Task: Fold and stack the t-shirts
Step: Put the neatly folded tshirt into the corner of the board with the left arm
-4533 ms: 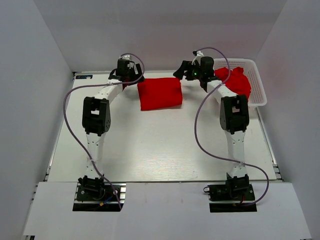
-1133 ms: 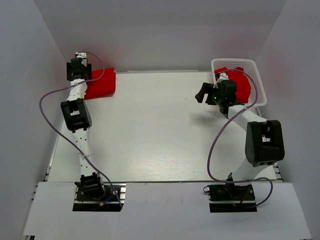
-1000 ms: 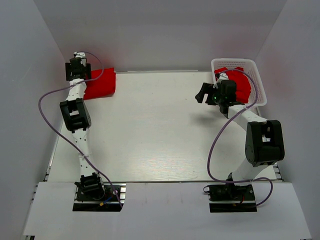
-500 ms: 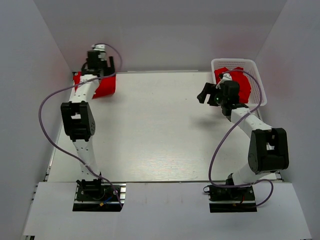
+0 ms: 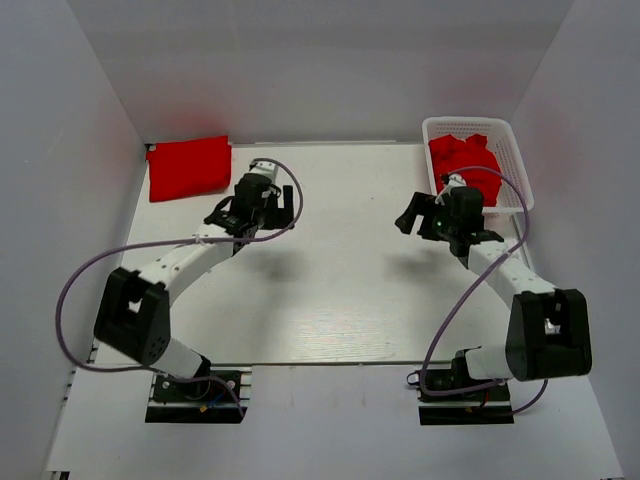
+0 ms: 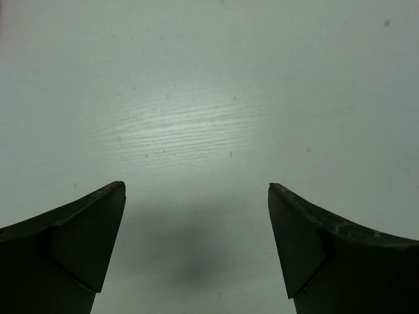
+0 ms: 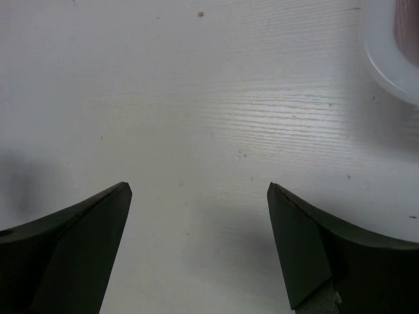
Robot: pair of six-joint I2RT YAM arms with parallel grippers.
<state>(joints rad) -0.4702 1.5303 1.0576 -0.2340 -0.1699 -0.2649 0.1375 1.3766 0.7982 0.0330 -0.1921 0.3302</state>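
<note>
Red shirts [image 5: 466,160] fill the basket [image 5: 516,150], upper right; right gripper [image 7: 198,186] gapes empty, like left gripper [image 6: 196,186]: pinch one shirt only.

Table [image 5: 330,290]: white, faint wood grain, soft glare | Walls [image 5: 320,60]: plain pale grey panels at back and both sides | Light: even, faint shadows

Folded red t-shirt [image 5: 189,167] lies far left; crumpled t-shirts [image 5: 467,161] fill the basket [image 5: 465,122].
</note>
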